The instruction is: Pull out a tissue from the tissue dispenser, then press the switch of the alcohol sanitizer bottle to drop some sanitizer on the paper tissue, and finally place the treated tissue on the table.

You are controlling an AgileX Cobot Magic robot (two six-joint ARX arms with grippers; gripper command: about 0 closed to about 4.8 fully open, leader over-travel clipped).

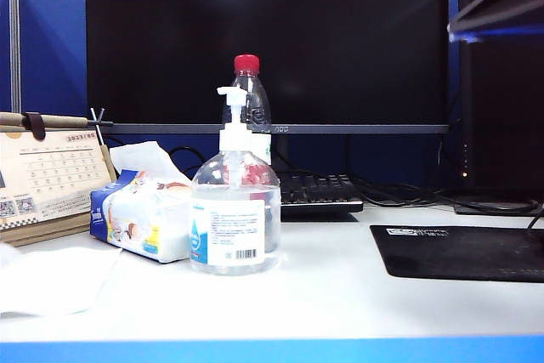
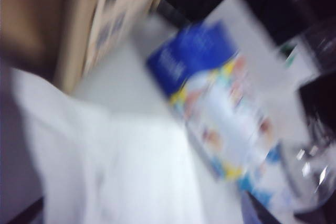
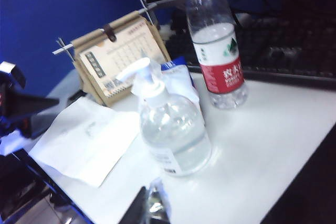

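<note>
Nearest, at the front-left corner of the desk (image 1: 340, 295): tissue (image 1: 51, 282) spread flat and creased, lying loose with nothing pinching it, so judged as set down and the task near its end

Just off that corner, seen only from the right wrist: left gripper (image 3: 31, 106), beside the sheet's edge, jaws wide open and starting to close

Above the desk, well to the right of the sanitizer (image 1: 235, 210): right gripper (image 3: 149, 208), jaws clenched on nothing, apart from the pump (image 1: 233, 112), probably clear after pressing

Mid-desk, left of centre: sanitizer upright, nozzle toward the left edge, toward where a sheet can be offered

Touching its left flank: dispenser (image 1: 140, 214), next sheet poking up for a straight pull

Toward the back edge: calendar (image 1: 47, 180), water bottle (image 1: 249, 91), keyboard (image 1: 319, 193); mouse pad (image 1: 459, 252) by the right edge, well apart from the work
</note>
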